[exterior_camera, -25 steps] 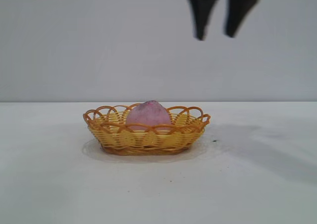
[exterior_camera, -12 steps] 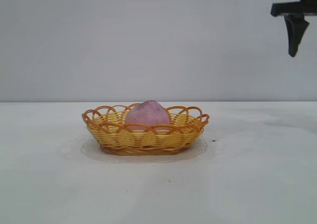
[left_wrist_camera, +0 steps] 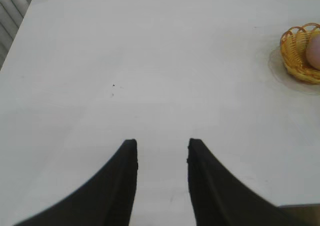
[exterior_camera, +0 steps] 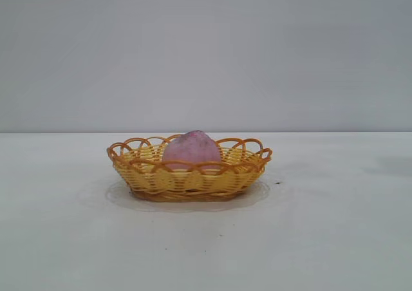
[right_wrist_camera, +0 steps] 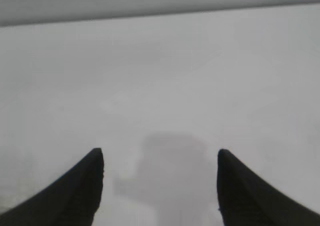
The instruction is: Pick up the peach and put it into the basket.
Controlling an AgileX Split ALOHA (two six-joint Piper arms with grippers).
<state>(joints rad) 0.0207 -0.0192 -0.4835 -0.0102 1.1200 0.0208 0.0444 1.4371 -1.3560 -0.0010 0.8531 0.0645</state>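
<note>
- Two grippers show only in their own wrist views; neither arm appears in the exterior view.
- The left gripper (left_wrist_camera: 161, 158) hangs above bare white table (left_wrist_camera: 150, 61), its two dark fingers parted by a narrow gap with nothing between them.
- The right gripper (right_wrist_camera: 160, 168) also hangs over bare table, fingers spread wide and holding nothing; a soft shadow lies on the surface under it.
- One peach (exterior_camera: 192, 150) sits inside the basket (exterior_camera: 190, 179), its pointed top rising above the looped rim.
- One basket stands upright on the table near the middle of the exterior view, with a plain grey wall (exterior_camera: 206, 53) behind it.
- In the left wrist view the basket (left_wrist_camera: 296, 53) sits well apart from the left gripper, cut off by the frame edge, with part of the peach (left_wrist_camera: 314, 51) showing inside.
- A few small dark specks mark the table beside the basket; nothing stands between either gripper and the basket.
</note>
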